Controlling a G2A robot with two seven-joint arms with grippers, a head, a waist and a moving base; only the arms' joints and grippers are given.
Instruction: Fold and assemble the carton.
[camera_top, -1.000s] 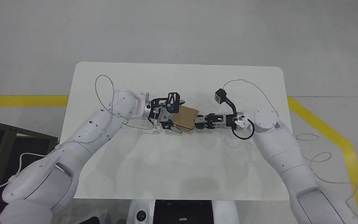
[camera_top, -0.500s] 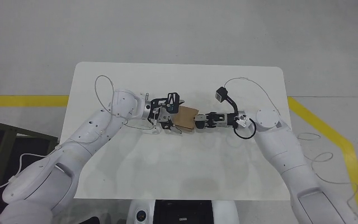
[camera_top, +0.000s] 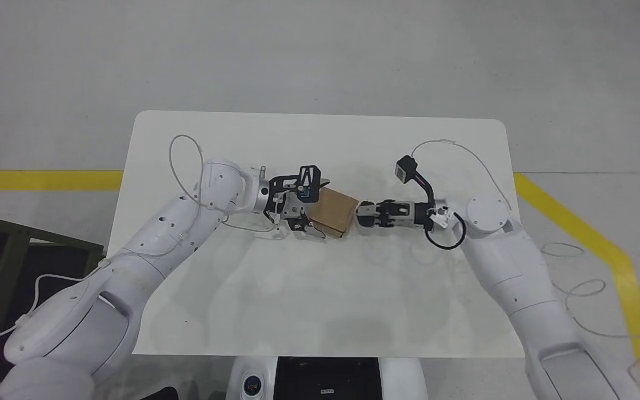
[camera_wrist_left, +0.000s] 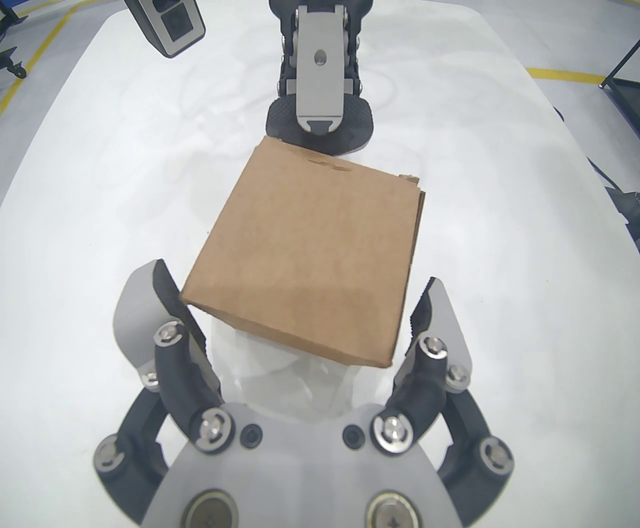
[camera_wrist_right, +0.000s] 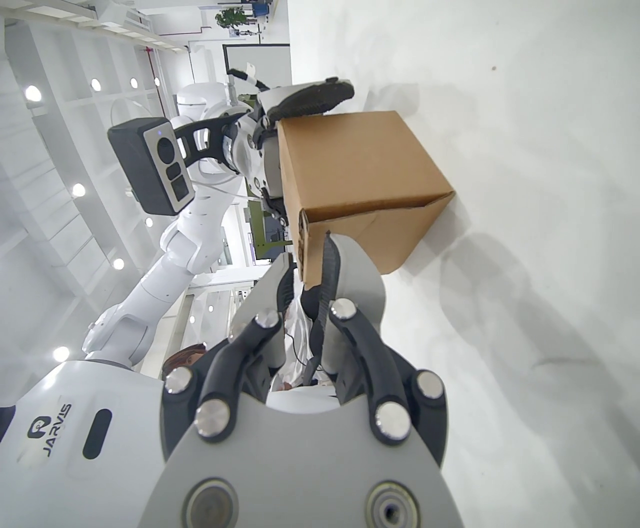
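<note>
Handling boxy brown cardboard carton (camera_top: 335, 212): left claw (camera_wrist_left: 295, 290) spanning end, right claw (camera_wrist_right: 312, 255) just off opposite edge

Bright, even overhead light on a white table (camera_top: 420, 300).
Ceiling lamps (camera_wrist_right: 32, 92) show as round, glaring spots in the room behind the right wrist view. The carton (camera_top: 337, 211) casts a soft, pale shadow on the tabletop just beside it. Its upper face is well lit and its side face is darker. The tabletop carries a mild sheen. Both wrist views bend straight lines strongly toward their edges, curving the table's rim.
</note>
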